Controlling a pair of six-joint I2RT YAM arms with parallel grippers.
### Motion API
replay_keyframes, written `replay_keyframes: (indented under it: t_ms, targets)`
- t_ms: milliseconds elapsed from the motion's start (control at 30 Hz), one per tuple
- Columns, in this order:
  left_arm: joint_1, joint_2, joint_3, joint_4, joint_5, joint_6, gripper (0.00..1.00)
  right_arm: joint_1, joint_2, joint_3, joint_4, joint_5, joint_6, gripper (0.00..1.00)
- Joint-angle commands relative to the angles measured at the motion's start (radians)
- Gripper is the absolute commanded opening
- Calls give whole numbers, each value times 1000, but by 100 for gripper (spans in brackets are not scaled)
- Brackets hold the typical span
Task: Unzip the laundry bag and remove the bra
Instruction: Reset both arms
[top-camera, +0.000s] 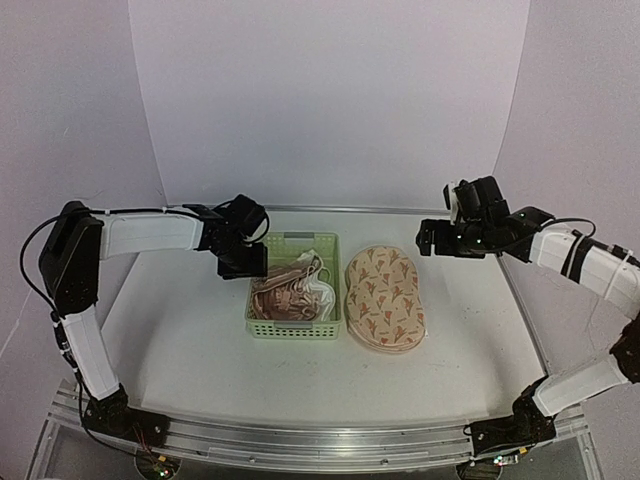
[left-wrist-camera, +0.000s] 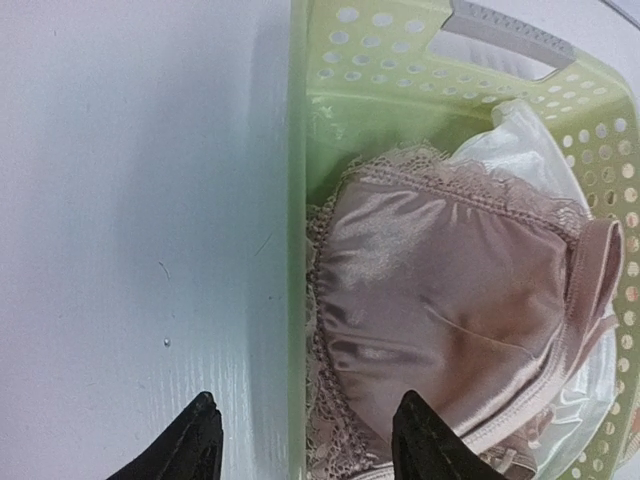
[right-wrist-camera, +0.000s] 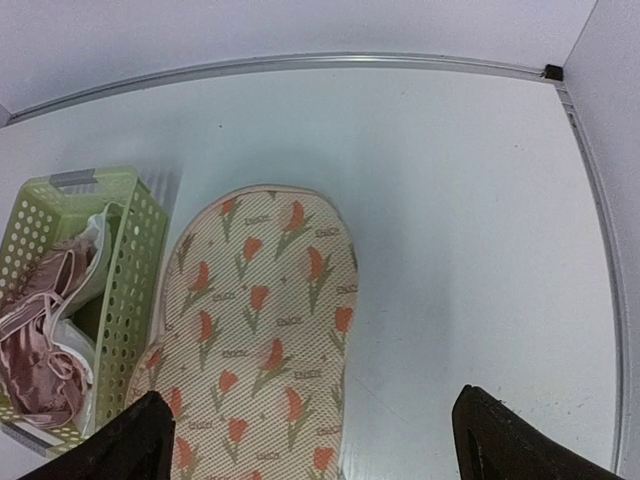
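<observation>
The laundry bag (top-camera: 385, 298) (right-wrist-camera: 260, 320), a beige peanut-shaped pouch printed with red tulips, lies flat on the table, right of the basket. It looks closed from above; I cannot see the zip. A mauve satin bra (left-wrist-camera: 450, 300) (top-camera: 290, 295) (right-wrist-camera: 40, 350) with lace trim lies in the light green basket (top-camera: 262, 328) (left-wrist-camera: 298, 200) (right-wrist-camera: 130, 280). My left gripper (top-camera: 243, 264) (left-wrist-camera: 308, 425) hangs open above the basket's left rim, one finger on each side of it, holding nothing. My right gripper (top-camera: 430, 240) (right-wrist-camera: 310, 425) is wide open and empty, raised behind and right of the bag.
White fabric (left-wrist-camera: 540, 140) lies under the bra in the basket. A metal rail (right-wrist-camera: 300, 62) runs along the table's far edge, and white walls close in the back and sides. Bare table (top-camera: 170, 330) lies left of the basket and more bare table (right-wrist-camera: 480, 250) right of the bag.
</observation>
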Motion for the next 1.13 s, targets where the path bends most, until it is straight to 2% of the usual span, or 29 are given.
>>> replay_keyframes:
  t_ms: [0, 200, 333, 367, 500, 600, 767, 1000, 1100]
  targets:
    - [-1, -91, 68, -24, -36, 40, 63, -4, -44, 63, -34, 158, -52, 98]
    - [20, -113, 167, -63, -36, 124, 78, -4, -84, 50, -47, 391, -93, 98]
    - [79, -150, 202, -81, -30, 167, 97, -4, -118, 11, -53, 539, -121, 98]
    - [97, -161, 205, -83, -28, 177, 99, -4, -131, 2, -53, 562, -122, 98]
    - [184, -220, 196, -88, -14, 197, 99, -4, -182, -43, -53, 610, -114, 98]
    - [213, -267, 173, -92, -55, 230, 99, -4, -205, -78, -53, 613, -94, 98]
    - [217, -354, 110, -90, -138, 271, 99, -4, -239, -132, -57, 554, -49, 98]
    - [217, -499, -37, -61, -148, 249, 99, -4, -299, -230, -18, 410, -20, 98]
    - [217, -562, -113, -35, -141, 237, 100, -4, -328, -256, 7, 411, 23, 98]
